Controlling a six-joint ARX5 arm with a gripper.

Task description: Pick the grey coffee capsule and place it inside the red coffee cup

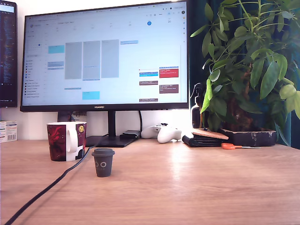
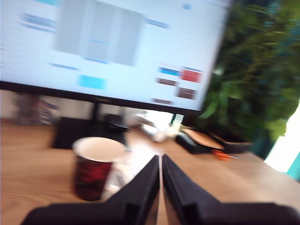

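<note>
The grey coffee capsule (image 1: 103,162) stands upright on the wooden desk, just in front of the red coffee cup (image 1: 65,140) and towards the exterior view's right of it. The cup's white handle faces the camera. No arm or gripper shows in the exterior view. In the blurred wrist view, my gripper (image 2: 161,159) has its two black fingers pressed together with nothing between them, raised above the desk. The red cup (image 2: 96,171) shows beside the fingers with its white inside visible. The capsule does not show in the wrist view.
A black cable (image 1: 47,187) runs across the desk past the cup. Behind stand a large monitor (image 1: 105,56), a white game controller (image 1: 161,132), a dark wallet (image 1: 206,138), orange scissors (image 1: 229,146) and a big potted plant (image 1: 248,65).
</note>
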